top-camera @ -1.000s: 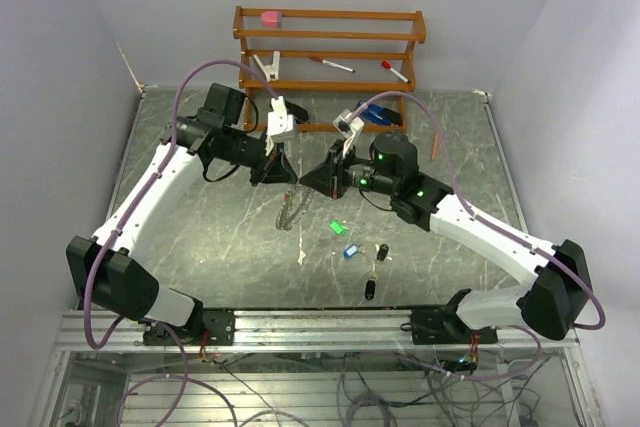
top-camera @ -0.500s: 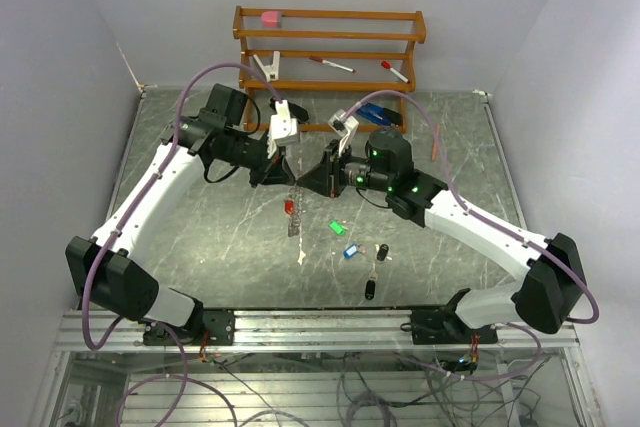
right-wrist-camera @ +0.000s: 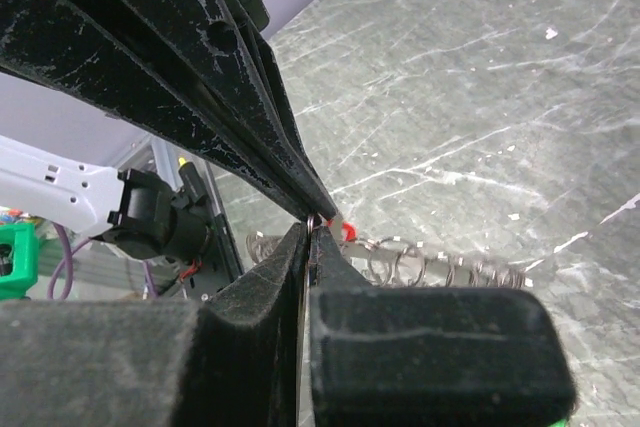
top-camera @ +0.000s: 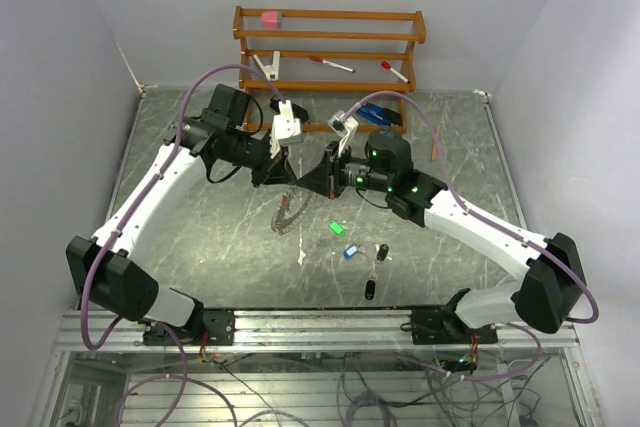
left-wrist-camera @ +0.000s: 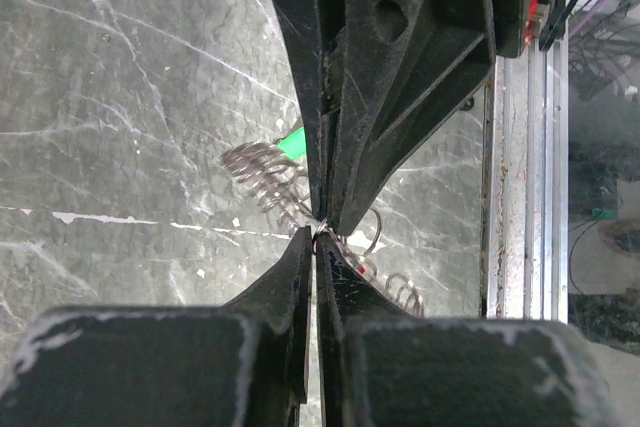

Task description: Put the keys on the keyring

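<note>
My left gripper (top-camera: 293,175) and right gripper (top-camera: 304,179) meet tip to tip above the middle of the table. Both are shut on the same thin wire loop of the silvery keyring (top-camera: 287,215), which hangs below them. In the left wrist view my left gripper (left-wrist-camera: 318,235) pinches the loop; ring coils (left-wrist-camera: 262,172) show beneath. In the right wrist view my right gripper (right-wrist-camera: 311,227) pinches it beside the red tag (right-wrist-camera: 345,232), with the coiled rim (right-wrist-camera: 440,265) trailing right. On the table lie a green key (top-camera: 337,228), a blue key (top-camera: 350,250) and two black keys (top-camera: 382,252) (top-camera: 369,290).
A wooden rack (top-camera: 330,35) stands at the back with a pink block, a white clamp and red-capped markers. A blue object (top-camera: 375,112) lies in front of it. A white scrap (top-camera: 300,259) lies near the keys. Walls close in left and right.
The right gripper moved slightly left toward the left gripper. The hanging keyring swung and turned below the tips, so it now shows wider.
</note>
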